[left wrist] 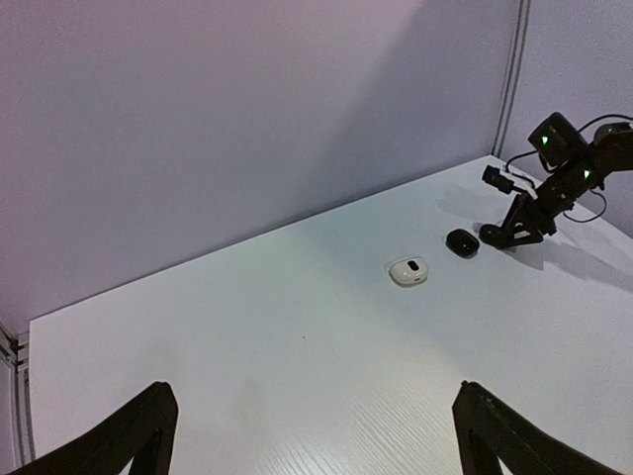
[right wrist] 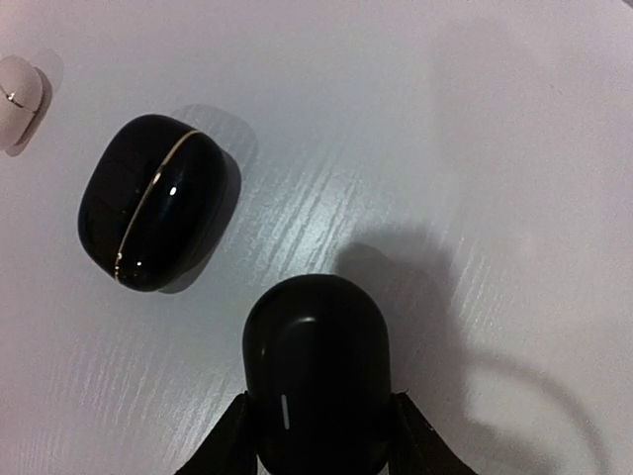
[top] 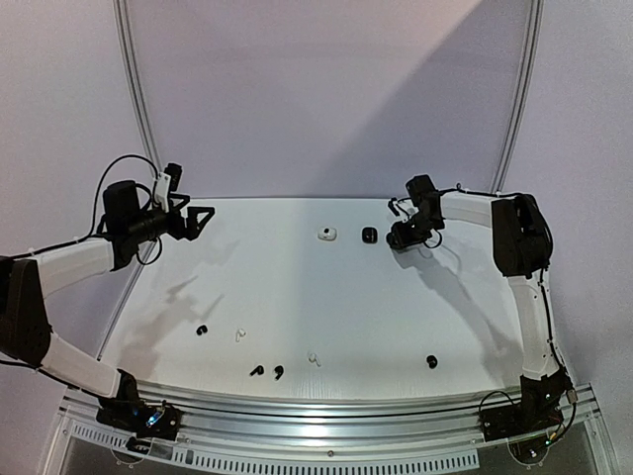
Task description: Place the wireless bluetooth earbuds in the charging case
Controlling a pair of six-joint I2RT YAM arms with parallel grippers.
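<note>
1 black case [right wrist: 316, 366] between right tool [right wrist: 316, 447] jaws.

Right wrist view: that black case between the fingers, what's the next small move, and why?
Probably raise the right end effector slightly to lift the black case off the table: its fingers sit against both sides of the case, which lies far back, while the earbuds lie near the front edge, so they must be brought together.

4 blk earbuds [top: 202, 330] [top: 256, 371] [top: 279, 372] [top: 431, 361], 2 wht earbuds [top: 238, 334] [top: 314, 359], 2 blk cases [right wrist: 153, 203] [right wrist: 316, 366], 1 wht case [top: 327, 234].
</note>
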